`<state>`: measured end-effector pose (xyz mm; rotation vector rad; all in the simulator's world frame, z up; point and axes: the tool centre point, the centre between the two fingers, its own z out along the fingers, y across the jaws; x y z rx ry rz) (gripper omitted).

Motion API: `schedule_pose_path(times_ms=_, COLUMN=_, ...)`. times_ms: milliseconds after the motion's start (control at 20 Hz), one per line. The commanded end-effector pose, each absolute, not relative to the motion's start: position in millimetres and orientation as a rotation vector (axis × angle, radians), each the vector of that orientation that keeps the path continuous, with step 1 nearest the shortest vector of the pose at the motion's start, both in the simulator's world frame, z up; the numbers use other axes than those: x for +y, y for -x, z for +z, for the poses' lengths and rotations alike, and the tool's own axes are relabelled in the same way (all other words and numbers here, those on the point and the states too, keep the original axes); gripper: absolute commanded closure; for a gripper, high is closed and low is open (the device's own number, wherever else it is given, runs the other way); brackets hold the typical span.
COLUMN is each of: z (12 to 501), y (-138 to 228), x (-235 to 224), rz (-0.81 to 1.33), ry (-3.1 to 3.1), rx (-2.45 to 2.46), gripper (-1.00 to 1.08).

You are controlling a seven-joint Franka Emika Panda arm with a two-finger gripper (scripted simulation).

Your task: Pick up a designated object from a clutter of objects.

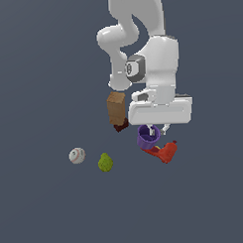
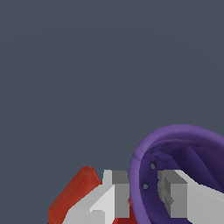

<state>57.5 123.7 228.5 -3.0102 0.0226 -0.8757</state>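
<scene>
The purple cup (image 1: 147, 137) sits directly under my gripper (image 1: 156, 129), tilted, beside the red drill-like tool (image 1: 165, 151). In the wrist view the gripper (image 2: 143, 192) straddles the purple cup's (image 2: 192, 144) rim. One finger (image 2: 117, 192) is outside the wall and the other (image 2: 173, 194) is inside the hollow, closed in on the wall. A red object (image 2: 72, 192) lies just beyond the outer finger. I cannot tell whether the cup is off the surface.
A tan box (image 1: 116, 107) stands upright behind the cup, with a dark brown block (image 1: 121, 126) at its foot. A white baseball (image 1: 77, 155) and a green pear (image 1: 105, 162) lie to the exterior view's left. I cannot make out a separate red cup.
</scene>
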Motion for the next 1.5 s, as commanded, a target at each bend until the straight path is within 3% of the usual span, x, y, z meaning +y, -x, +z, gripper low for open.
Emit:
schedule_pose_path(times_ms=0, z=245, y=-51, x=125, rz=-0.876, ry=3.009, rx=0.024, gripper=1.08)
schedule_pose_path(times_ms=1450, z=444, y=26, x=140, rz=-0.885, ry=3.015, rx=0.019, gripper=1.08)
